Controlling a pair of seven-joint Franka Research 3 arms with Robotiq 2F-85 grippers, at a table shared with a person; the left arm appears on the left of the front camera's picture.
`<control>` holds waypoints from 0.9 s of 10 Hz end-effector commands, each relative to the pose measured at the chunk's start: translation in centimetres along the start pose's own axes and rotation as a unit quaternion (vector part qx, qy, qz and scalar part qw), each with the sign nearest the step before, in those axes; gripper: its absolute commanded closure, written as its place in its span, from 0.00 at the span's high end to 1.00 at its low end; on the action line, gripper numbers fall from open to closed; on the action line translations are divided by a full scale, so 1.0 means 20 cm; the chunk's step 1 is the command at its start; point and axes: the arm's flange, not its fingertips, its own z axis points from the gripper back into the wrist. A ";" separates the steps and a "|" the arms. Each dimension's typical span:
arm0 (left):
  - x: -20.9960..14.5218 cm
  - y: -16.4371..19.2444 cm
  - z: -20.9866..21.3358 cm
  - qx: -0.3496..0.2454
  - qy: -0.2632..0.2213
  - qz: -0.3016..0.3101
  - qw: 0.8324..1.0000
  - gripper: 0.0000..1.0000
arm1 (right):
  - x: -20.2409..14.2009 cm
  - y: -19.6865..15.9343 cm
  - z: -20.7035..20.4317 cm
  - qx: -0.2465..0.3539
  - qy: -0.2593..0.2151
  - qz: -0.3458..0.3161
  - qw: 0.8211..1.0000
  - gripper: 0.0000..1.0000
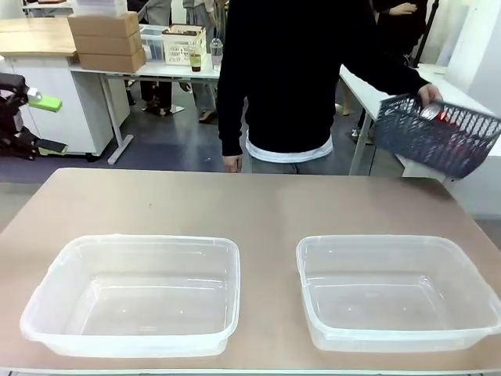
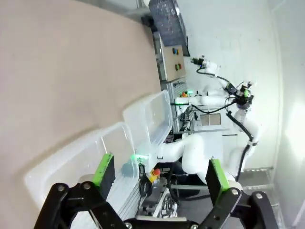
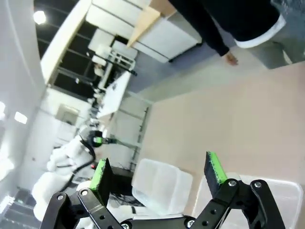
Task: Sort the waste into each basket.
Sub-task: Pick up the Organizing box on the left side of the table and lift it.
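1. The left gripper (image 2: pixel 159 171) is held fully open. Its green pads are set wide apart, and nothing is gripped or touched by them.
2. The left tub (image 1: pixel 149 240) is set on the tabletop (image 1: pixel 266 196), just ahead of and below the left gripper. One corner of the tub is seen beneath one finger of that gripper.
3. The right tub (image 1: pixel 376 240) is placed beyond the left tub as seen from the left gripper. The two tubs are set side by side, separated by a narrow strip of tabletop. From the right gripper it is the nearer tub, and it lies under one finger.
4. The waste (image 1: pixel 448 119) is seen as a red item inside a dark grey lattice basket (image 1: pixel 438 141). The basket is located well beyond both grippers, past the far edge of the tabletop. It is tilted and is held at its rim by the person's hand (image 1: pixel 428 94). Finer detail of the waste cannot be told.
5. The right gripper (image 3: pixel 157 171) is held fully open, and nothing is gripped. The left tub is framed between its fingers, farther off.
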 end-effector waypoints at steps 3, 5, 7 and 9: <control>-0.05 -0.06 -0.03 -0.024 0.041 -0.077 0.996 1.00 | -0.02 0.07 -0.05 -0.019 0.016 0.053 0.998 1.00; -0.05 -0.06 -0.03 -0.024 0.041 -0.077 0.996 1.00 | -0.02 0.07 -0.05 -0.019 0.016 0.053 0.998 1.00; -0.05 -0.06 -0.03 -0.024 0.041 -0.077 0.996 1.00 | -0.02 0.07 -0.05 -0.019 0.016 0.053 0.998 1.00; -0.05 -0.10 -0.01 0.040 0.050 -0.092 0.994 1.00 | -0.10 0.18 -0.27 -0.050 0.068 0.043 0.995 1.00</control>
